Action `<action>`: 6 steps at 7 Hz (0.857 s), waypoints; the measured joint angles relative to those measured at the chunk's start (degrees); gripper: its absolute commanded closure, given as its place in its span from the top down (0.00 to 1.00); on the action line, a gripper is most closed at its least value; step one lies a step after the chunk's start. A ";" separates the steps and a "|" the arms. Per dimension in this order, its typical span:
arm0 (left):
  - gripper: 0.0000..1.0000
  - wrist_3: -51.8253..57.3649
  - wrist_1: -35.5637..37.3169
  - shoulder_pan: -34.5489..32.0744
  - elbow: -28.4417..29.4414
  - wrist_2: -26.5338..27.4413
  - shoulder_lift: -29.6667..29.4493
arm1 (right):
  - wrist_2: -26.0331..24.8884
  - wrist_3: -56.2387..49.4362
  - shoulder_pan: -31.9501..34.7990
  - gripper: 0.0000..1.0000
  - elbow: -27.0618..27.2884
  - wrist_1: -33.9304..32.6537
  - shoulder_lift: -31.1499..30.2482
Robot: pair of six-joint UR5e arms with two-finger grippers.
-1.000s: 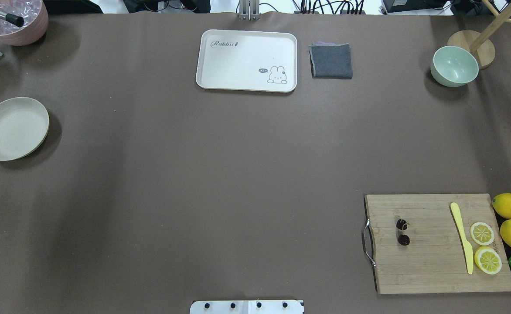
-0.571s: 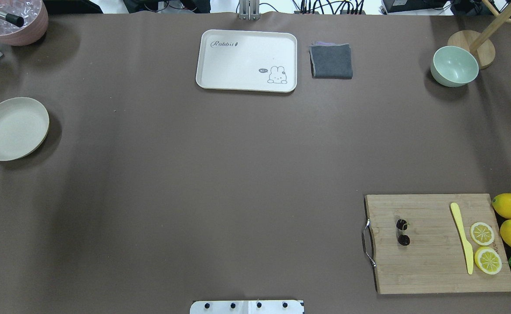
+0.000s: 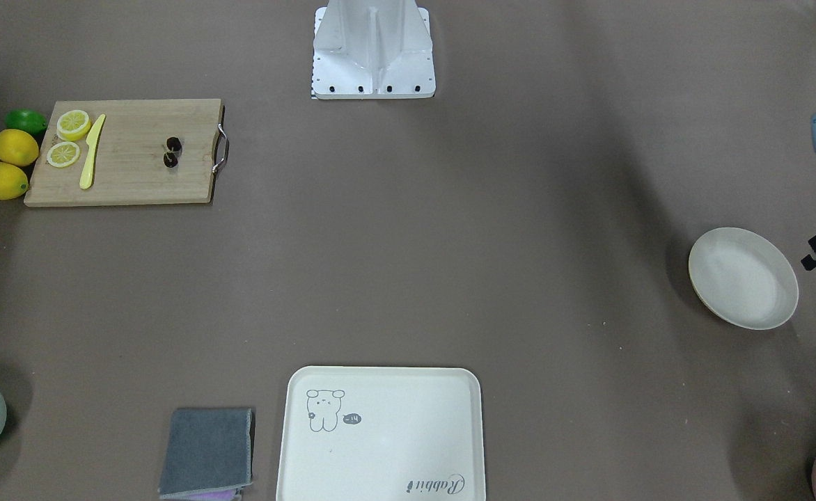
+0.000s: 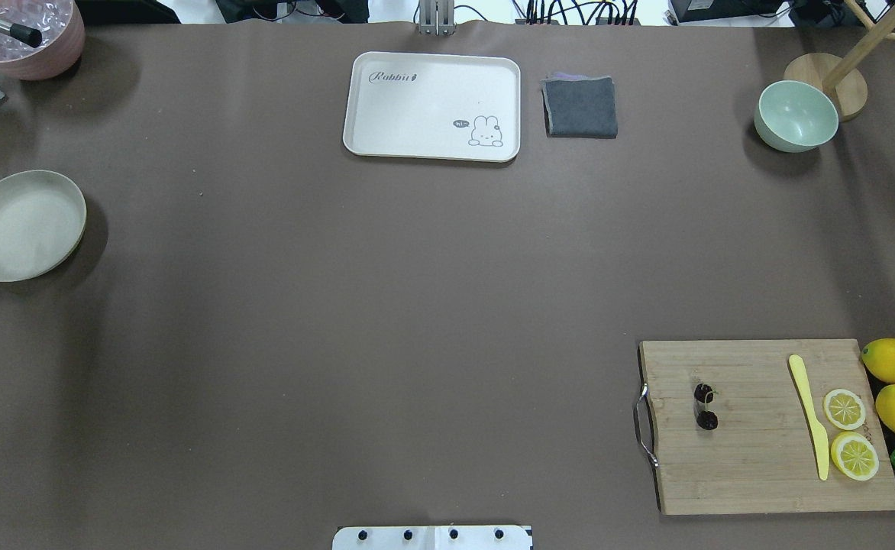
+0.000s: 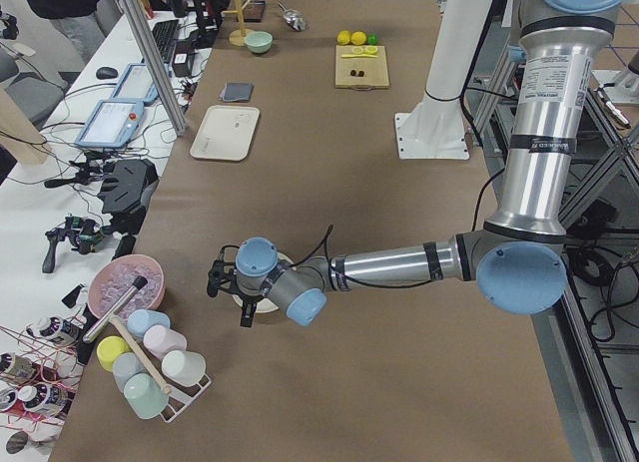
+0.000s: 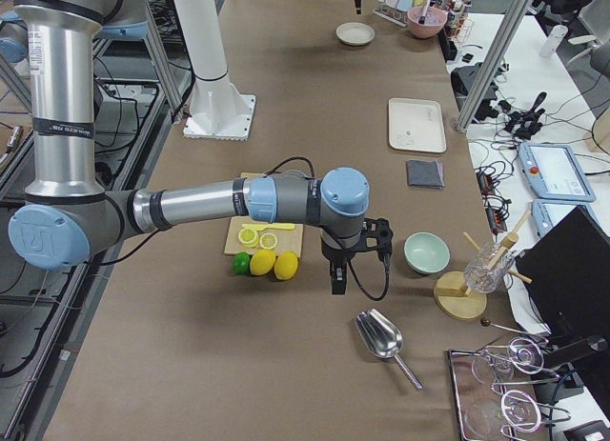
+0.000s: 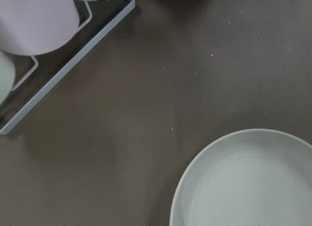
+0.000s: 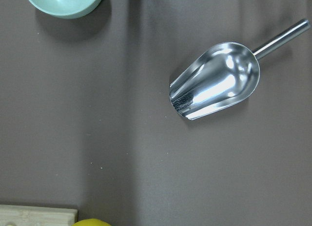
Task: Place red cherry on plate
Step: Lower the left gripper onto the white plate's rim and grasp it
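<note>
Progress is nil: the red cherry (image 4: 705,407) lies on the cutting board (image 4: 753,458), well apart from the empty plate (image 4: 22,225) across the bench (image 4: 386,305), and the left tool (image 5: 242,298) and right tool (image 6: 336,277) both stand open.

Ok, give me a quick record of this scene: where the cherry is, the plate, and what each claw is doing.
target: red cherry lying on the cutting board, near its metal-handle end
destination: plate empty, on the robot's left side of the table
left arm: left claw hanging by the plate; open
right arm: right claw above the table past the lemons, near the metal scoop; open
progress: cherry not yet picked up
</note>
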 measured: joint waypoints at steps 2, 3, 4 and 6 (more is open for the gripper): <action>0.98 -0.20 -0.61 2.85 0.66 0.02 0.22 | -0.06 -0.05 0.02 1.00 0.00 0.26 0.01; 0.98 -0.19 -0.63 3.80 1.14 0.02 0.36 | -0.07 -0.01 0.02 1.00 0.00 0.47 0.00; 0.98 -0.16 -0.61 4.37 1.70 0.02 0.41 | -0.07 0.01 0.02 1.00 0.00 0.56 -0.04; 0.96 -0.11 -0.59 4.74 2.65 0.02 0.44 | -0.06 0.00 0.02 1.00 0.00 0.61 -0.11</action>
